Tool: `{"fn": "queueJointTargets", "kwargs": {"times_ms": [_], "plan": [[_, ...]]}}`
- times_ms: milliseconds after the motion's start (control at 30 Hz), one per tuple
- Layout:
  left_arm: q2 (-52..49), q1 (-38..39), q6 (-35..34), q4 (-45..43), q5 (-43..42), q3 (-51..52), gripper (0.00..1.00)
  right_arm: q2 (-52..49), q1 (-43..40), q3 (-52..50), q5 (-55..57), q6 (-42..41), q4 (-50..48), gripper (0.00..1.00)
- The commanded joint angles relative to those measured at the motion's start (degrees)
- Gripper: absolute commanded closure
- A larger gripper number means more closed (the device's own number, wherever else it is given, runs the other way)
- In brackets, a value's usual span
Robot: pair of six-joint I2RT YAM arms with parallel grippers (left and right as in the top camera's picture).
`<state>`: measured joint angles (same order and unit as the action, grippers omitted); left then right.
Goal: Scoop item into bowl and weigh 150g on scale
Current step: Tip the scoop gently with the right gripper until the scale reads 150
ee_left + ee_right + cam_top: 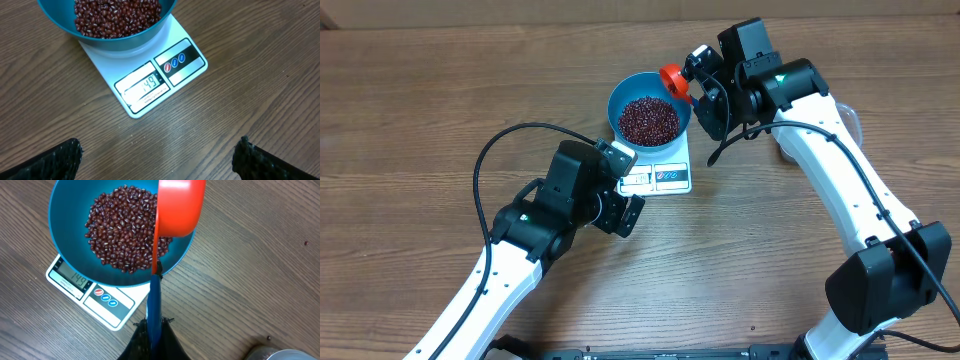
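Over the bowl (pixel 65 210), the right gripper (pixel 154 328) holds the scoop (pixel 180 205) by its handle (pixel 154 300), because loose beans (pixel 120 230) spill easily.

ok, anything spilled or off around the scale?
Nothing clearly off. Beans sit inside the bowl, upright on the scale, display uncovered. The scoop in the right end effector is tipped over the bowl. Two tiny dark specks on the table are too small to identify.

- scale (pixel 111 311) display (pixel 74 280) reads "149" in the right wrist view
- left wrist view, same display (pixel 145 86): only "49" clear, glare over the rest
- small print under the display: too small to read
- label panel (pixel 179 60): one red and two blue round symbols, illegible
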<state>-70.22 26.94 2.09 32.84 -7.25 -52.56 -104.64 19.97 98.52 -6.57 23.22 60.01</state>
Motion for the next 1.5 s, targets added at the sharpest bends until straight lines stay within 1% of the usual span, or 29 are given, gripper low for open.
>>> {"fn": "queueJointTargets", "kwargs": {"times_ms": [0,433,1467], "plan": [[-0.20,-0.31,0.52,-0.04,0.35,-1.18,0.01,0.15,0.33,1.31,0.57,0.92,-0.35,0.96],[-0.20,-0.31,0.52,-0.04,0.35,-1.18,0.01,0.15,1.46,1.31,0.59,0.87,-0.72,0.96],[-0.20,-0.31,0.52,-0.04,0.35,-1.18,0.00,0.15,1.29,1.31,1.01,0.68,-0.79,0.96]]}}
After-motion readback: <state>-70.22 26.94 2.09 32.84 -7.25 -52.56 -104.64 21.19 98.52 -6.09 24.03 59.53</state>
